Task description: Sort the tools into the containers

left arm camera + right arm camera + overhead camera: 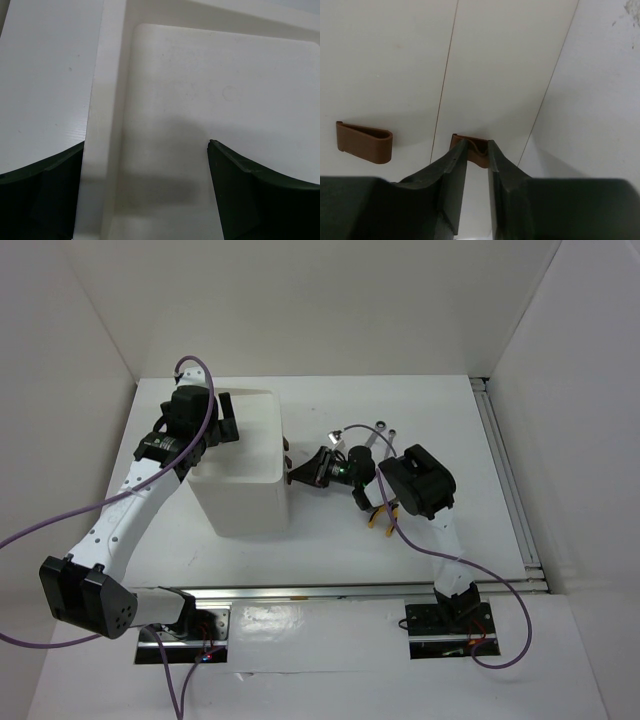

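The white plastic box stands left of centre. My left gripper is open over its recessed top tray. In the left wrist view the gripper straddles the tray's rim and holds nothing. My right gripper points at the box's right side. In the right wrist view it is part open around a brown drawer knob. A second brown knob sits to its left. The silver wrench and yellow-handled pliers lie by the right arm. The screwdrivers are hidden.
White drawer fronts with thin seams fill the right wrist view. The right arm's body hangs over the tools on the table. White walls enclose the table on the left, back and right.
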Controlling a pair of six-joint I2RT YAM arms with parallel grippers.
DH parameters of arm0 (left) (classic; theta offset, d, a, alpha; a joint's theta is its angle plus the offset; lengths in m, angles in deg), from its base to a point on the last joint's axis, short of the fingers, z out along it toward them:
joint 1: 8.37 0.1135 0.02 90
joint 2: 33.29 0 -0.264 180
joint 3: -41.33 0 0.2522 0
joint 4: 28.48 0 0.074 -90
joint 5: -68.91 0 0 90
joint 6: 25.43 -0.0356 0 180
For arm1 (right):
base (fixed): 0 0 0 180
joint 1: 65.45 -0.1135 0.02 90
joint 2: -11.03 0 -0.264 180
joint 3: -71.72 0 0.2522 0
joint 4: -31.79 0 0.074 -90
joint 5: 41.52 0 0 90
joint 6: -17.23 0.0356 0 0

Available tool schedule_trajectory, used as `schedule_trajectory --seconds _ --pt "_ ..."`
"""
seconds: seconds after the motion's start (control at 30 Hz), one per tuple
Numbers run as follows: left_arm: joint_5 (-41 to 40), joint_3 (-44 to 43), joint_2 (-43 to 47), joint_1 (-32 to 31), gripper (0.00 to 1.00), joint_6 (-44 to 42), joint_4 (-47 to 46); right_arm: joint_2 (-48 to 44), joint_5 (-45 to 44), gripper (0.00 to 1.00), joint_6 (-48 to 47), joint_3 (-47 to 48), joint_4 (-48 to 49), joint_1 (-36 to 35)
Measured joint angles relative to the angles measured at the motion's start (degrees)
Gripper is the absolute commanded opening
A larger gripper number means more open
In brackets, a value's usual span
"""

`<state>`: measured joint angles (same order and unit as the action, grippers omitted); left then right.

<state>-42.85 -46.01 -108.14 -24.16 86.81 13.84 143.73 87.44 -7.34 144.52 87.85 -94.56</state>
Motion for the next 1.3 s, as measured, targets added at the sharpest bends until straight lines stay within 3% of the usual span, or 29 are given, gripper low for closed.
schedule_trajectory --seconds 0.07,0.13,0.33,0.47,0.5,0.6,0.8,1.13,1.3 --pt "0.02 0.00 0.00 0.00 1.00 0.00 0.00 0.02 -0.11 0.47 1.09 -0.31 0.26 -0.04" --pt "0.02 0.00 0.00 0.00 1.00 -0.02 0.00 0.26 -0.28 0.47 1.01 -0.42 0.42 -0.04" --pt "0.02 0.00 0.00 0.00 1.00 0.00 0.00 0.37 -0.55 0.34 -0.11 -0.59 1.40 -0.22" --pt "0.02 0.00 0.00 0.00 1.00 0.00 0.00 0.37 -0.42 0.20 -0.20 -0.57 2.29 -0.31" --pt "0.04 0.00 0.00 0.00 1.00 0.00 0.00 0.37 -0.37 0.10 -0.20 -0.57 2.51 -0.35" --pt "0.02 0.00 0.00 0.00 1.00 -0.02 0.00 0.37 -0.26 0.00 -0.33 -0.55 3.10 -0.52" --pt "0.02 0.00 0.00 0.00 1.00 -0.02 0.00 -0.02 -0.44 0.00 -1.46 -0.92 2.58 -0.52" --pt "0.15 0.00 0.00 0.00 1.00 -0.02 0.00 -12.96 -3.26 0.00 -12.28 -7.02 -11.32 1.27" --pt "0.17 0.00 0.00 0.00 1.00 -0.04 0.00 -15.02 -3.15 0.00 -14.82 -10.21 -15.30 4.52"
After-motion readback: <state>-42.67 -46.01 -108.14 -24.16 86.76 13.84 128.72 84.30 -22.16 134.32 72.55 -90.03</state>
